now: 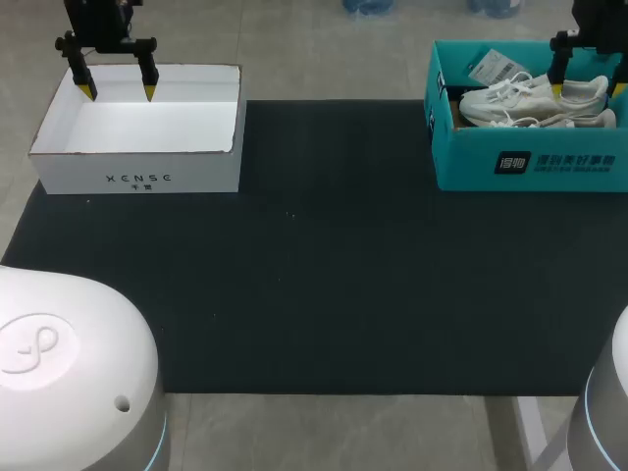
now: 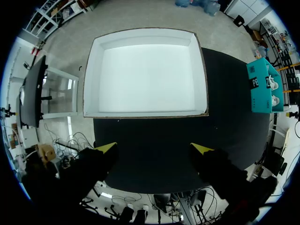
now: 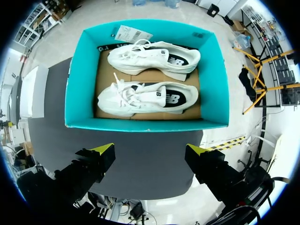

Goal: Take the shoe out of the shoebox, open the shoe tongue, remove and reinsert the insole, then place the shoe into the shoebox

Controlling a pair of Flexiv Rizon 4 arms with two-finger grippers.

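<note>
While right pincer (image 3: 150, 149) hovers spread, nearer shoe (image 3: 145, 99) ahead, inside shoebox (image 3: 140, 124)

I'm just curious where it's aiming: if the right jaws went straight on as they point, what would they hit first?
Probably the nearer shoe in the box, or the box's near wall; depth is unclear from here.

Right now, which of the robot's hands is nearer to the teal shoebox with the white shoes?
The right. The right hand hangs close above the teal shoebox holding the shoes; the left hand hangs by the white box, across the mat from it.
</note>
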